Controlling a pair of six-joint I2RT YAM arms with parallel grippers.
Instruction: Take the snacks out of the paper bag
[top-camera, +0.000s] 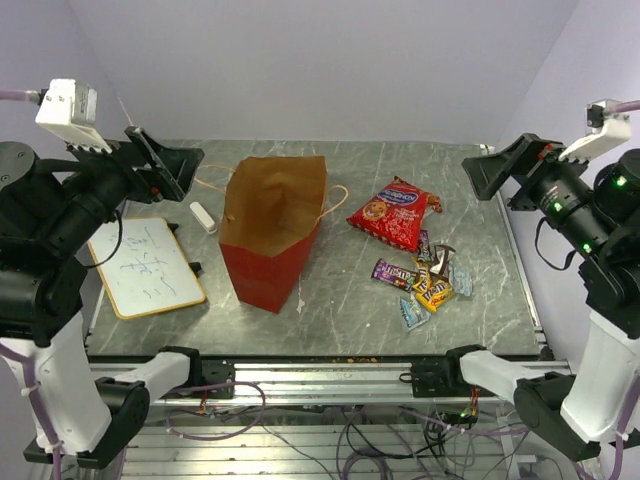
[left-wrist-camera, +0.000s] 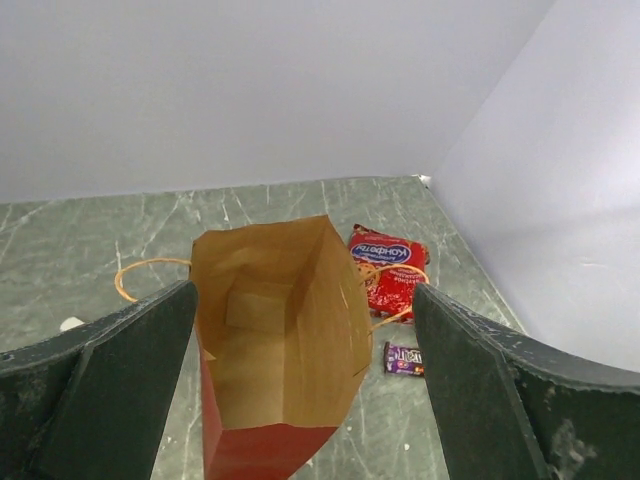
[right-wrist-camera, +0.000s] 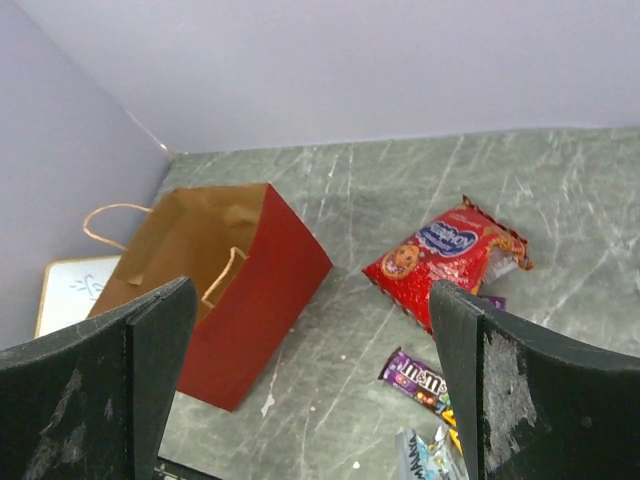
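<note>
The paper bag (top-camera: 272, 225) stands open in the middle of the table, brown inside with red outer panels; its inside shows no snacks in the left wrist view (left-wrist-camera: 275, 340). The red chip bag (top-camera: 390, 213) lies to its right, also in the right wrist view (right-wrist-camera: 440, 260). Several small candy packets (top-camera: 425, 280) lie in a pile nearer the front, a purple one (right-wrist-camera: 418, 378) among them. My left gripper (top-camera: 170, 170) is open and empty, raised left of the bag. My right gripper (top-camera: 495, 170) is open and empty, raised at the far right.
A wood-framed whiteboard (top-camera: 145, 265) lies at the left of the table. A small white stick (top-camera: 203, 216) lies between it and the paper bag. The bag's looped handles (top-camera: 210, 185) stick out on both sides.
</note>
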